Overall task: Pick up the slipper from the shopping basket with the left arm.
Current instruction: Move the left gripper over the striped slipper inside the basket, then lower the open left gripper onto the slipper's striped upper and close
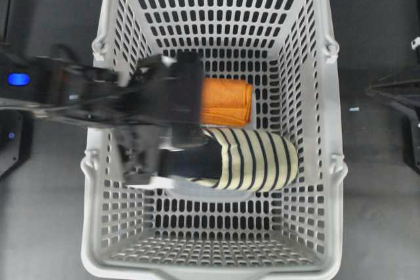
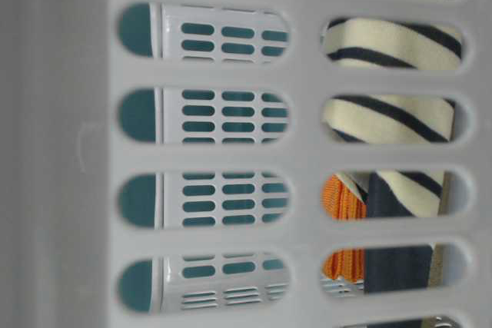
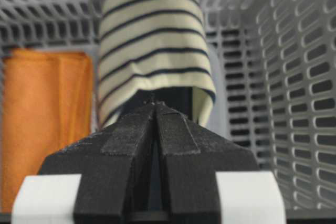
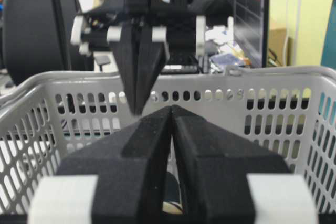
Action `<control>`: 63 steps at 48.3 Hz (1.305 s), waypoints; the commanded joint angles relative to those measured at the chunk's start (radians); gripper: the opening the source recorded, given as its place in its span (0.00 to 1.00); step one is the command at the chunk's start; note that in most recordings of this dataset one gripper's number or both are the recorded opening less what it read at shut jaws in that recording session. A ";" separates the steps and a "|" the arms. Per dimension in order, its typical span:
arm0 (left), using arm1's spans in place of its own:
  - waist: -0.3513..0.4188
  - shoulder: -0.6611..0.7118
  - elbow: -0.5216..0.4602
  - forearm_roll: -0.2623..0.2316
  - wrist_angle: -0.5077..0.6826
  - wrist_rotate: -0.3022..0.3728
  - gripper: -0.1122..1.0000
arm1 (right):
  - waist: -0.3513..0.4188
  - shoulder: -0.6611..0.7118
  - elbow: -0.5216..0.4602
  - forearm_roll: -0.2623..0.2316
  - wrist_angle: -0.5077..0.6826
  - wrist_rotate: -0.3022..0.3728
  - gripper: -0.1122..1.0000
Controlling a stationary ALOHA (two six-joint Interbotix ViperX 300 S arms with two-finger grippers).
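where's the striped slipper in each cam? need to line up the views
Overhead: slipper right of centre in the basket, just below the orange cloth.
Table-level: upper right, seen through the basket wall slots.
Left wrist: top centre, directly beyond the shut left gripper.
Right wrist: not identifiable; hidden below the basket rim.
Shared landmark: the orange cloth beside the slipper shows in overhead, table-level and left wrist views.

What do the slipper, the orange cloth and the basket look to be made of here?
Slipper: soft knit or terry-like fabric, matte, with a fuzzy striped surface. Orange cloth: probably a woven or microfibre textile, matte, folded. Shopping basket: moulded light grey plastic, slightly glossy, with uniform slots.
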 commanded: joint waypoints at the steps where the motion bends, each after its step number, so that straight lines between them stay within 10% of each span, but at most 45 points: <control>1: -0.003 0.078 -0.121 0.003 0.097 -0.006 0.11 | 0.006 0.003 -0.006 0.005 -0.005 0.003 0.08; 7: -0.003 0.155 -0.184 0.003 0.175 -0.011 0.18 | 0.009 -0.005 0.000 0.005 -0.005 0.003 0.08; 23: -0.003 0.279 -0.250 0.003 0.195 -0.017 0.91 | 0.011 -0.008 0.011 0.005 -0.005 0.003 0.08; 54: 0.017 0.397 -0.138 0.003 0.058 -0.002 0.89 | 0.035 -0.008 0.015 0.003 -0.005 0.003 0.08; 63: 0.017 0.379 -0.143 0.003 0.064 0.002 0.62 | 0.035 -0.008 0.015 0.005 -0.005 0.003 0.08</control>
